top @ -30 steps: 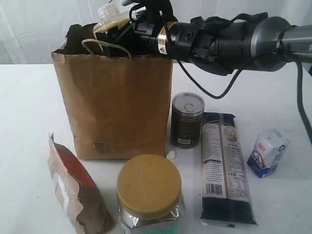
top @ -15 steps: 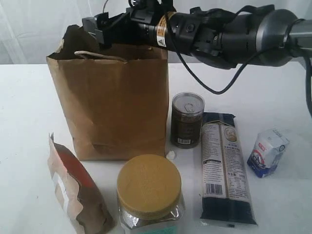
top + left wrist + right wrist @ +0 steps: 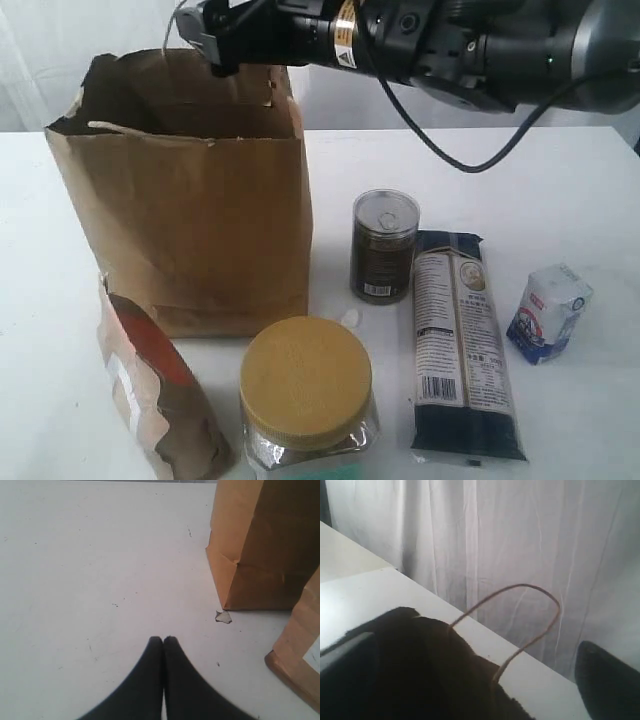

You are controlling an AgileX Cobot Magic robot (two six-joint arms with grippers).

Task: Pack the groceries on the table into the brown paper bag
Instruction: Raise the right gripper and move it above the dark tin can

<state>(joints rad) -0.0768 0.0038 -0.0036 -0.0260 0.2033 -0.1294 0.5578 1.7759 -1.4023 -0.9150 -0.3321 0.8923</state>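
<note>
Spread wide and empty, the right arm's fingers (image 3: 205,38) hang over the tall kraft-brown paper bag (image 3: 190,230) at the frame's left. Best lift clear of its twisted twine handle (image 3: 520,587), then go for the dark pull-tab metal can (image 3: 384,250) at centre of the white table (image 3: 560,190). The left arm's fingers (image 3: 152,675) are pressed together, holding nothing. The bag's inside is shadow; contents unreadable.

The bottom edge cuts off the jar (image 3: 306,395) and the pouch (image 3: 152,400), the inside of the bag (image 3: 190,240) is too dark to see, and the print on the packet (image 3: 462,340) is unreadably small.
</note>
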